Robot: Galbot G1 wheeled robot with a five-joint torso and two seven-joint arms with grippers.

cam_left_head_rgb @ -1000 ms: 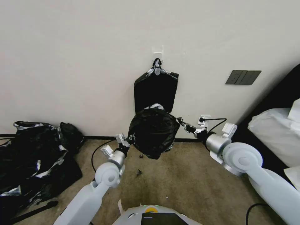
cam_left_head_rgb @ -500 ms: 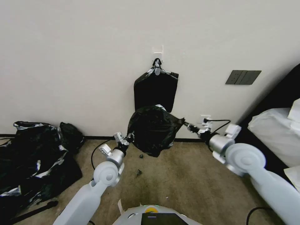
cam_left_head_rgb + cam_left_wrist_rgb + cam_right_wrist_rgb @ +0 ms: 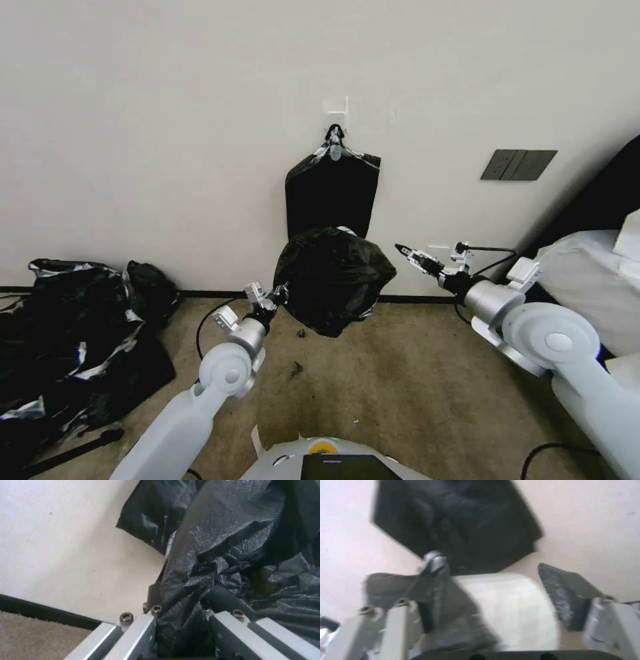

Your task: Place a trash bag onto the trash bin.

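Under me runs a tan carpeted floor (image 3: 400,380), meeting the wall at a dark baseboard (image 3: 207,293). A heap of black plastic (image 3: 73,340) (silver-streaked) lies at my left.

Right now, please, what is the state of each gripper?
Left gripper: shut on the trash bag.
Right gripper: jaws open, holding nothing, apart from the bag.

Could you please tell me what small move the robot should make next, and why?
Probably move the right hand in to catch the near edge of the trash bag. That hand is open and clear of the bag, the left hand alone pinches it, and the trash bin shows a bare wall.
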